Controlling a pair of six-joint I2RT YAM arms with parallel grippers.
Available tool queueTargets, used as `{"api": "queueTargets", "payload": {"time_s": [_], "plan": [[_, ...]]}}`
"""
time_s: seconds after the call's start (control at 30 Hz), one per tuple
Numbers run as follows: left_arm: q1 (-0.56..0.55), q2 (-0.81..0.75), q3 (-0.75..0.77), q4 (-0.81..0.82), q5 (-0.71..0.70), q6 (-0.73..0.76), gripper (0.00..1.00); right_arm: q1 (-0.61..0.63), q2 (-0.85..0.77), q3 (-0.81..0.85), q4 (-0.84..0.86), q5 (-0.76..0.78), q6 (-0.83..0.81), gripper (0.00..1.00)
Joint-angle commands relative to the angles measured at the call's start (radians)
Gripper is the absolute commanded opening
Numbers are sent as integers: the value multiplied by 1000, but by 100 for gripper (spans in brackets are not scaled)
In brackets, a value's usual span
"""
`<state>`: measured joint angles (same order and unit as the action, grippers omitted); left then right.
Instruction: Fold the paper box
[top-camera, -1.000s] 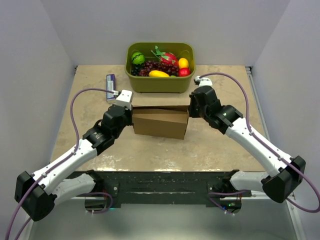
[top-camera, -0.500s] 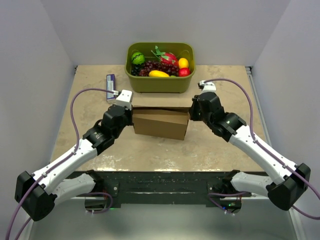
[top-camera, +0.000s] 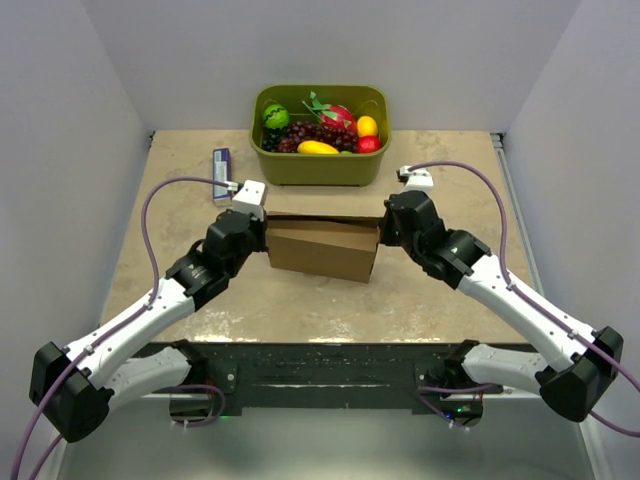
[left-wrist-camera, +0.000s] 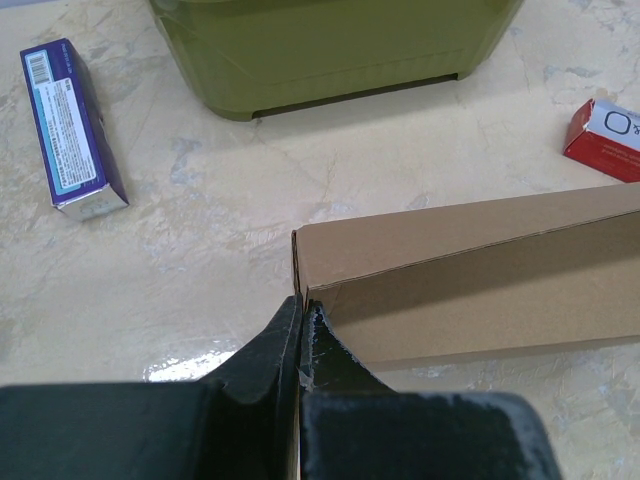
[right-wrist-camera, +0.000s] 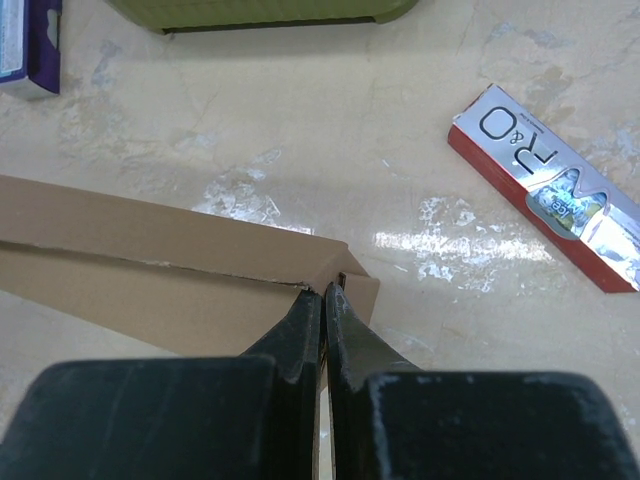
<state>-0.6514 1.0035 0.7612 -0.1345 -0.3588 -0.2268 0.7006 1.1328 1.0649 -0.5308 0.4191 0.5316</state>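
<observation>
The brown paper box (top-camera: 322, 247) stands on the table between the two arms as a long closed-looking block. My left gripper (top-camera: 262, 236) is shut on the box's left end wall; in the left wrist view the fingertips (left-wrist-camera: 301, 312) pinch the thin cardboard edge of the box (left-wrist-camera: 470, 270). My right gripper (top-camera: 382, 233) is shut on the right end wall; in the right wrist view the fingertips (right-wrist-camera: 324, 298) clamp the corner of the box (right-wrist-camera: 160, 265), where a small end flap sticks out.
The olive-green tub (top-camera: 320, 122) of fruit stands just behind the box. A purple carton (top-camera: 221, 162) lies at the back left, also in the left wrist view (left-wrist-camera: 72, 130). A red and silver carton (right-wrist-camera: 545, 188) lies right of the box.
My right arm has shifted a little toward the front edge of the table, still at the box's right end. The box has settled slightly lower on its right side. The left arm has not moved.
</observation>
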Motion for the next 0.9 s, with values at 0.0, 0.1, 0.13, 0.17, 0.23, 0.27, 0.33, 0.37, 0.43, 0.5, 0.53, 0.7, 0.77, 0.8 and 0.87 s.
{"api": "queueTargets", "payload": {"time_s": [0.0, 0.1, 0.13, 0.17, 0.23, 0.27, 0.33, 0.37, 0.43, 0.5, 0.53, 0.7, 0.77, 0.8, 0.87], "plan": [[-2, 6, -33, -109, 9, -20, 0, 8, 59, -54, -313, 50, 5, 0], [-2, 7, -31, -109, 7, -17, 0, 20, 82, -49, -340, 72, 13, 0], [-4, 6, -31, -112, 7, -17, 0, 20, 88, -46, -351, 79, 14, 0], [-4, 6, -31, -111, 7, -17, 0, 20, 91, -37, -369, 95, 22, 0], [-2, 3, -31, -112, 7, -17, 0, 23, 97, -28, -379, 93, 19, 0], [-4, 1, -31, -113, 4, -17, 0, 22, 99, -19, -389, 99, 21, 0], [-2, 0, -30, -116, 3, -16, 0, 22, 113, -5, -409, 106, 24, 0], [-2, -3, -30, -116, 0, -16, 0, 22, 119, 10, -437, 115, 28, 0], [-2, -3, -30, -116, 0, -16, 0, 23, 130, 21, -465, 122, 33, 0], [-2, -3, -30, -116, 0, -16, 0, 23, 133, 32, -500, 133, 37, 0], [-4, -3, -28, -116, 0, -16, 0, 23, 134, 35, -506, 135, 39, 0], [-2, -5, -30, -113, 4, -16, 0, 40, 166, 44, -546, 158, 56, 0], [-2, -5, -28, -113, 4, -16, 0, 53, 185, 46, -552, 167, 64, 0], [-4, -5, -28, -113, 4, -14, 0, 56, 189, 46, -557, 171, 68, 0], [-2, -5, -28, -113, 3, -14, 0, 63, 197, 44, -561, 179, 73, 0]]}}
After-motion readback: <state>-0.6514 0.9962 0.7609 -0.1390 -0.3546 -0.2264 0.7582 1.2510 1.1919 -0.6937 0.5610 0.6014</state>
